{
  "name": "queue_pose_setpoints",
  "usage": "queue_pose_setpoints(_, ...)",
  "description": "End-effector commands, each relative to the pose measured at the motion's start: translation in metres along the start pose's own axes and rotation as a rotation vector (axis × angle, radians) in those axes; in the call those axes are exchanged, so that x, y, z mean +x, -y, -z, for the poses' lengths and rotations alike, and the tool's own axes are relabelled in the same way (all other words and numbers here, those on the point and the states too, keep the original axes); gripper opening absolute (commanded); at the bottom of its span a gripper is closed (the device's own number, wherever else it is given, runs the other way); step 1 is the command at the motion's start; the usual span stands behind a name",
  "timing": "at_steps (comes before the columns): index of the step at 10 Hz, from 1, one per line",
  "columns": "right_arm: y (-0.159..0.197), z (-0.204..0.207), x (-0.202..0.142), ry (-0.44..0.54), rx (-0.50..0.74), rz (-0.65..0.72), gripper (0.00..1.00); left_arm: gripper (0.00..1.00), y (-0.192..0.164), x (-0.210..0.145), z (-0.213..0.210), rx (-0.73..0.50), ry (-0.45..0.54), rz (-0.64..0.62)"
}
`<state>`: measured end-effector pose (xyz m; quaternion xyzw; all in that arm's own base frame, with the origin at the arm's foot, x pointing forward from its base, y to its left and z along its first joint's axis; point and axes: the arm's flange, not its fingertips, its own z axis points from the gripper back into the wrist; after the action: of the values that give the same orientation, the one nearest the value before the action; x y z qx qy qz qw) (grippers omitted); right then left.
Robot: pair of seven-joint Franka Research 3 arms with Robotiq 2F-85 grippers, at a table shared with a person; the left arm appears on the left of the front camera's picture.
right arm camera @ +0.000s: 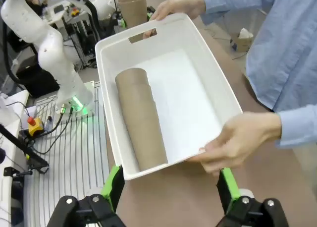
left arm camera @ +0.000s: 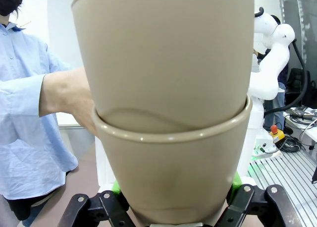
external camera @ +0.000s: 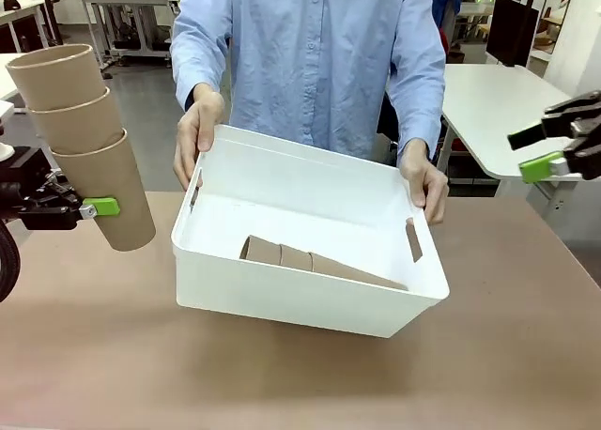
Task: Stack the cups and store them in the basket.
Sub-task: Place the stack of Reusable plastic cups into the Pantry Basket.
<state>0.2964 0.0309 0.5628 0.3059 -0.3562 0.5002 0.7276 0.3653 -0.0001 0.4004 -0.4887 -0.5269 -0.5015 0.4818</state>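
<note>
My left gripper [external camera: 105, 207] is shut on the lowest of three nested tan cups [external camera: 89, 139], holding the stack in the air at the table's left, leaning, rims up. In the left wrist view these cups [left arm camera: 168, 88] sit between my fingers [left arm camera: 237, 195]. A person's two hands hold the white basket [external camera: 282, 299] mid-table, tipped toward me. Another nested stack of cups [external camera: 310, 261] lies on its side inside it. My right gripper [external camera: 537, 150] hangs open and empty at the far right, above the table. The right wrist view looks down into the basket [right arm camera: 106, 73] at the lying cups [right arm camera: 141, 118], with my right gripper [right arm camera: 171, 187] open.
The person stands at the far edge, one hand [external camera: 197, 134] on the basket's left end and the other hand [external camera: 427, 186] on its right end. Bare brown tabletop [external camera: 300, 383] lies in front of the basket. A white table [external camera: 498, 101] stands behind at right.
</note>
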Motion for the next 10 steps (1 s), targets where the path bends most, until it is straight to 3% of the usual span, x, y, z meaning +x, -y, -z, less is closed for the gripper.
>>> queue_pose_setpoints(1,-0.005,-0.001,-0.018,0.015,0.016,-0.052,1.00,0.85,0.002,0.005,-0.002,-0.006,0.006,0.009)
queue_pose_setpoints(10,0.003,-0.008,-0.011,0.004,0.008,-0.028,1.00,0.85,0.002,0.005,-0.002,-0.006,0.006,0.009)
